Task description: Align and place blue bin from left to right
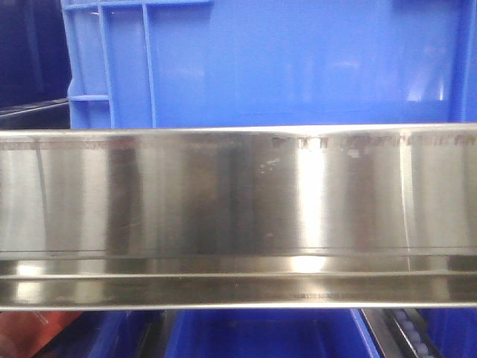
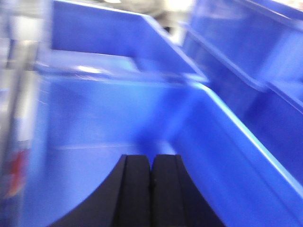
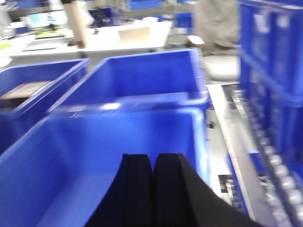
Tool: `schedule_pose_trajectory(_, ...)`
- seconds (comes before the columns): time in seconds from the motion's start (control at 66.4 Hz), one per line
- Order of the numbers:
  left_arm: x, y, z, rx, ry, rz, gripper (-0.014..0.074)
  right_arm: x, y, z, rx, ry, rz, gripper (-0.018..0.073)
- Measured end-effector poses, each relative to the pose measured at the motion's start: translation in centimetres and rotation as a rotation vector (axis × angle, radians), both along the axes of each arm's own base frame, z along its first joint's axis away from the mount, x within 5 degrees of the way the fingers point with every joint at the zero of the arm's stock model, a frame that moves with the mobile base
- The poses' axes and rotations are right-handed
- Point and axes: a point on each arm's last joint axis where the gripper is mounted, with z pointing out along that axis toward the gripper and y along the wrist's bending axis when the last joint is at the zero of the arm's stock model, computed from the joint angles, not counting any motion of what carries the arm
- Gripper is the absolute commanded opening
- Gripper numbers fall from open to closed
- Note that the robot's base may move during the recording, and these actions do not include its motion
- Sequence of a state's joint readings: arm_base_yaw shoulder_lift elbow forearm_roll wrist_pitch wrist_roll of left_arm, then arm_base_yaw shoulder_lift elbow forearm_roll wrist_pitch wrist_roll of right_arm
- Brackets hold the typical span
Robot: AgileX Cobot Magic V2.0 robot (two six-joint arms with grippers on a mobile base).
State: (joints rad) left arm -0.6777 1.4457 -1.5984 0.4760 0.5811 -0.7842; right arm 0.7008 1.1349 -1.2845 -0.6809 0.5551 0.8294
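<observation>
**Steel rail and roller track under the blue crates**

A wide polished steel rail (image 1: 238,216) runs across the front view, and the blue bin (image 1: 298,63) stands just behind its top edge. From the right wrist view, a metal roller track (image 3: 246,142) runs along the right, with 2 open blue bins (image 3: 142,80) in line just beside it.

I was looking into a warehouse-like workshop: stacked blue crates (image 3: 270,56), a roller conveyor (image 3: 279,175), steel rail (image 1: 238,201), cluttered desk (image 3: 94,40).
</observation>
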Motion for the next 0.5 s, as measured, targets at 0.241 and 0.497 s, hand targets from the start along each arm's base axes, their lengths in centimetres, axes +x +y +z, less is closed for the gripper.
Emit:
schedule_pose_trajectory(0.241,-3.8,1.4,-2.8,-0.064,-0.073,-0.125,-0.0111,-3.9,-2.2,-2.7,-0.002,-0.087,0.105,-0.0078)
schedule_pose_trajectory(0.497,-8.2,3.8,-5.6,-0.134,-0.174,-0.232,-0.0111,-7.7,-5.1,-4.0,-0.025,-0.184,0.141,-0.0078)
